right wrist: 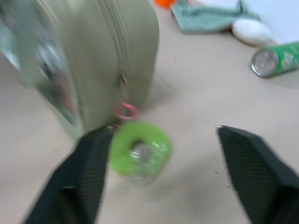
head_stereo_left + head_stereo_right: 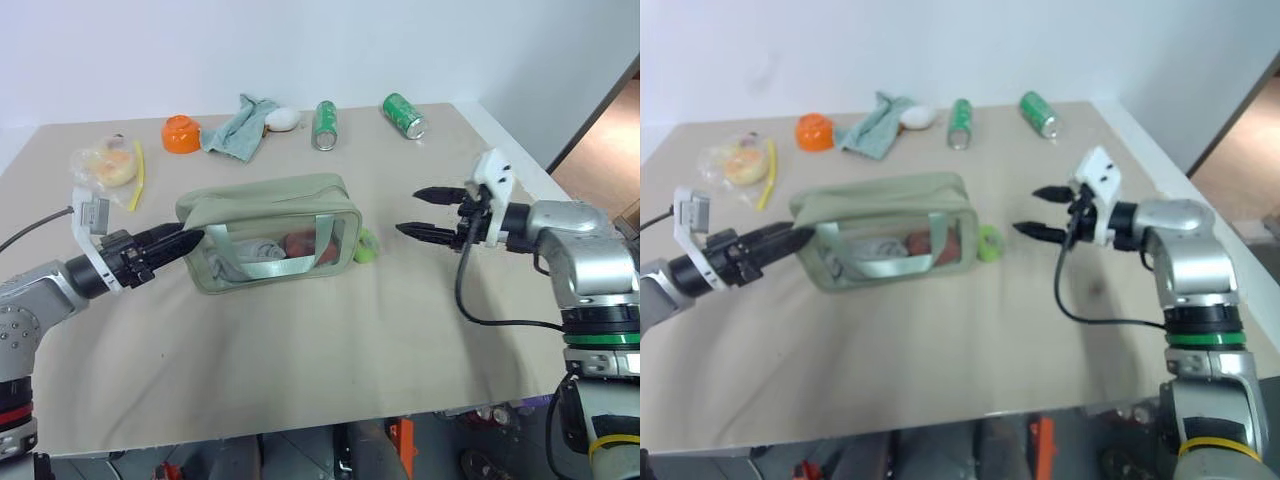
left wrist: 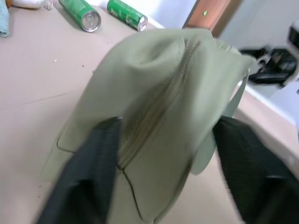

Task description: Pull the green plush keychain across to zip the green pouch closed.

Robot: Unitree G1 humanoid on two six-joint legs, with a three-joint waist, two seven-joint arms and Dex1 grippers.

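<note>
The green pouch (image 2: 270, 235) stands upright in the middle of the tan table (image 2: 300, 370), clear window towards me. Its zipper (image 3: 154, 109) runs along the top, teeth together. The green plush keychain (image 2: 365, 245) rests on the table at the pouch's right end, hung from the zipper pull by a pink ring (image 1: 125, 110). My left gripper (image 2: 185, 240) is open, one finger on each side of the pouch's left end. My right gripper (image 2: 410, 212) is open and empty, hovering just right of the keychain and above the table.
Along the far edge lie an orange bowl (image 2: 181, 133), a pale teal cloth (image 2: 238, 127), a white object (image 2: 283, 120) and two green cans (image 2: 325, 125) (image 2: 404, 115). A clear bag of yellowish things (image 2: 105, 163) sits far left. The table's right edge runs close behind my right arm.
</note>
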